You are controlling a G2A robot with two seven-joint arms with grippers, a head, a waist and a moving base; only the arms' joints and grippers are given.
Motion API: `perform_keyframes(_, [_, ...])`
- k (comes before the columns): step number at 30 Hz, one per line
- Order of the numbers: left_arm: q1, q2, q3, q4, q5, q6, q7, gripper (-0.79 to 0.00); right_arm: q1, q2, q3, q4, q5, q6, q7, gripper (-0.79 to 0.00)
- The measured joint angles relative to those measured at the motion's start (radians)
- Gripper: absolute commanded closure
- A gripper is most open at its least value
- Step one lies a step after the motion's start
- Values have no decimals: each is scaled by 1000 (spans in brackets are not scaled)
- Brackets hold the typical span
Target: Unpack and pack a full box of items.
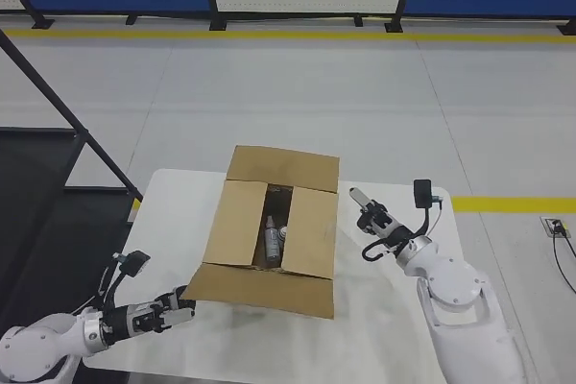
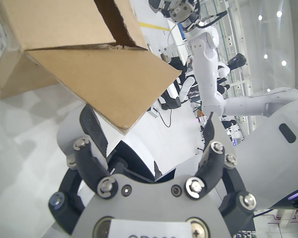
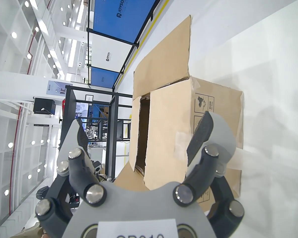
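Observation:
A brown cardboard box [image 1: 269, 235] stands in the middle of the white table [image 1: 173, 206], its four flaps partly spread. Through the gap between the side flaps I see bottles [image 1: 272, 240] inside. My left gripper [image 1: 187, 305] is at the near left corner of the front flap [image 2: 109, 82]; it is open, and the flap's corner hangs between its fingers [image 2: 92, 125] without touching them. My right gripper [image 1: 357, 200] is open and empty beside the box's right side, level with the right flap [image 3: 164, 125].
A black frame [image 1: 48, 96] and dark panel stand off the table's left side. A yellow floor line [image 1: 518, 204] runs to the right. Bare tabletop lies in front of the box and to its left.

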State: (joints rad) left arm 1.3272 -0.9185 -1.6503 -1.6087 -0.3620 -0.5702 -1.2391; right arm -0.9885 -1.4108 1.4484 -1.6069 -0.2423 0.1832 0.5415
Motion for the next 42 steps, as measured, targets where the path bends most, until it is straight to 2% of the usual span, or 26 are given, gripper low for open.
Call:
perform_keyframes(3, [-15, 0, 2, -15, -6, 21, 38, -785, 30, -3, -18, 41, -9, 16, -56, -785])
perform_keyframes(10, [-58, -9, 38, -71, 60, 125, 237, -785, 165, -19, -84, 241, 8, 0, -165, -785])
perform_keyframes(16, [-121, -19, 101, -85, 162, 193, 386, -785, 167, -19, -85, 245, 7, 2, -166, -785])
perform_keyframes(24, [-206, -31, 193, -39, 242, 237, 450, -785, 180, -28, -99, 289, 66, -28, -192, -785])
perform_keyframes(37, [-278, -43, 258, 13, 278, 273, 498, -785, 505, -96, -241, 836, 152, -223, -375, -785])
perform_keyframes(42, [-292, -46, 269, 22, 280, 276, 506, -785, 590, -125, -282, 990, 174, -267, -381, -785])
